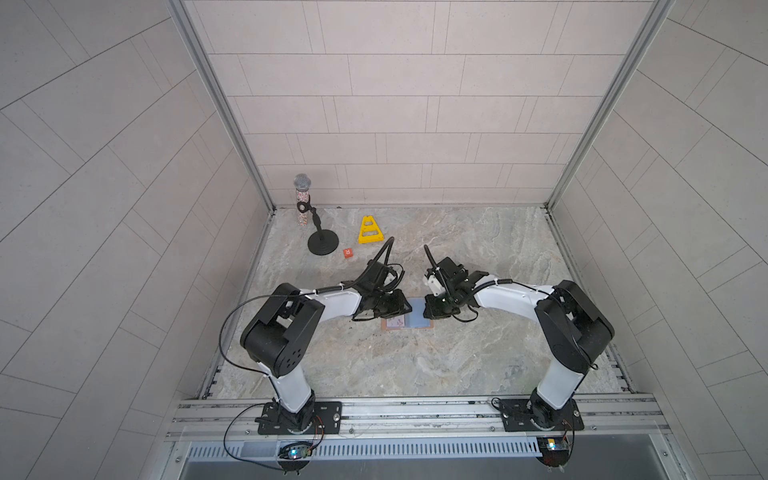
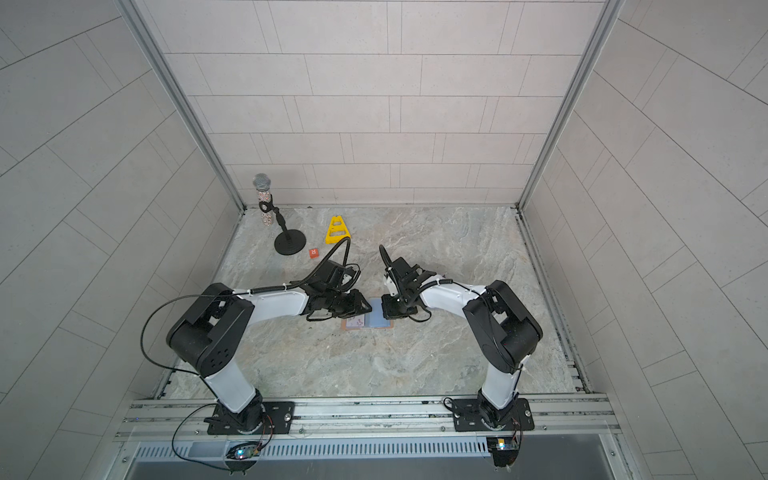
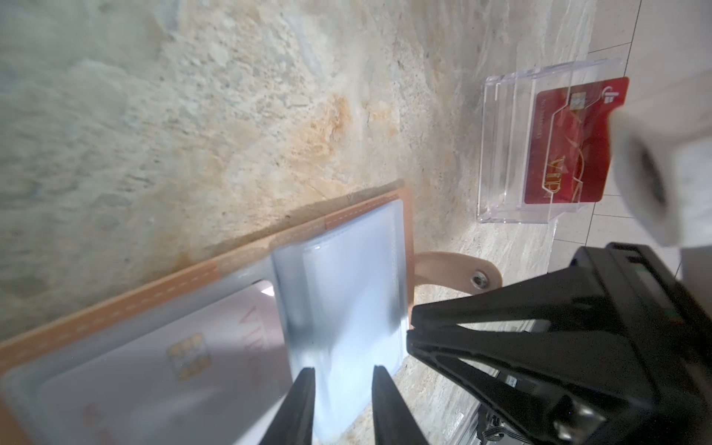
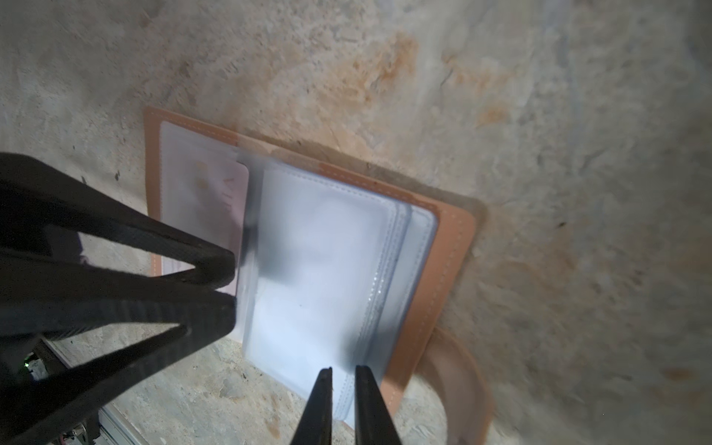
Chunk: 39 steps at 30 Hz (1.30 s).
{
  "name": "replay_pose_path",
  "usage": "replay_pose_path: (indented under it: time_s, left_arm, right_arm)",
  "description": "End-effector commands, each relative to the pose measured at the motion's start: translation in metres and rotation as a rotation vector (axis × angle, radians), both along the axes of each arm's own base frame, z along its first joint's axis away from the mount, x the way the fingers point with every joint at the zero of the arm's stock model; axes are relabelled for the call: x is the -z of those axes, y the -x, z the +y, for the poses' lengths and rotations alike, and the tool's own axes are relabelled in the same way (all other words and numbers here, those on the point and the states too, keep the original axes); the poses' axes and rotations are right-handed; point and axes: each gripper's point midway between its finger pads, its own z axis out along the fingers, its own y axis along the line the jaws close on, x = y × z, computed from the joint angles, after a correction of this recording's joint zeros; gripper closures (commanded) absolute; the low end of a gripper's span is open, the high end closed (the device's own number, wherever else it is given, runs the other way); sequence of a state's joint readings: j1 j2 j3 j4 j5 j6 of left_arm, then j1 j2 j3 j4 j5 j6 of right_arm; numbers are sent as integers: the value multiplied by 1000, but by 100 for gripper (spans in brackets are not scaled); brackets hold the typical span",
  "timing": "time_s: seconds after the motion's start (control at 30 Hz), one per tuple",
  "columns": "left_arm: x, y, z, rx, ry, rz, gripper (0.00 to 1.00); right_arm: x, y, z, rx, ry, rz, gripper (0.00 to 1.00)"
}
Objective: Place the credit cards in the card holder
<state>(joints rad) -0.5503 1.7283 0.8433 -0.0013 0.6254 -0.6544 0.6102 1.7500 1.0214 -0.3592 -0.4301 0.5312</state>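
**Top views.** Found card holder [image 1: 417,319] [image 2: 374,320] lying open on the marble table [image 1: 415,374], near the middle, between the two arms. Logged left gripper [image 1: 406,308] [image 2: 368,306] over its left half and right gripper [image 1: 430,311] [image 2: 385,309] over its right edge. Cannot read either finger state from up here. Noted microphone on a stand [image 1: 302,195], yellow triangular frame [image 1: 371,230] and small orange tag [image 1: 348,252] at far left, well apart from the holder.

**Left wrist.** Saw left gripper [image 3: 343,385] with fingers [image 3: 304,408] parted and clear sleeves showing in the gap. Noted pale card [image 3: 173,366] with "VIP" lettering inside a sleeve on the holder's left half. Found right gripper [image 3: 411,331] at the sleeves' right edge, beside the snap tab [image 3: 462,273]. Logged red card [image 3: 570,142] in a clear plastic box [image 3: 501,154], right of the holder and apart from it.

**Right wrist.** Saw right gripper [image 4: 344,381] with fingers nearly together, a narrow gap, sleeve edge visible in it. Cannot tell whether pinched. Found left gripper [image 4: 231,285] with tips at a blurred loose sleeve page near the spine.
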Motion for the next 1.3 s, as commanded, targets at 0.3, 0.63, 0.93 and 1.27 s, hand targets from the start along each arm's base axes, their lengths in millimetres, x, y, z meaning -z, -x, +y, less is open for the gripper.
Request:
replay_pose_path:
  time_s: [0.3,0.63,0.93,1.27]
  left_arm:
    - [9,-2,-7,24,4,19,69]
    - [10,1,-16,50,33,35,74]
    - [9,1,-21,54,58,40,79]
    - [8,1,-13,33,33,23,98]
  right_arm:
    - [15,4,-2,-1,15,25,86]
    - [19,6,-2,1,13,34,87]
    - [20,6,-3,2,14,34,87]
    - [5,2,-5,18,9,-9,85]
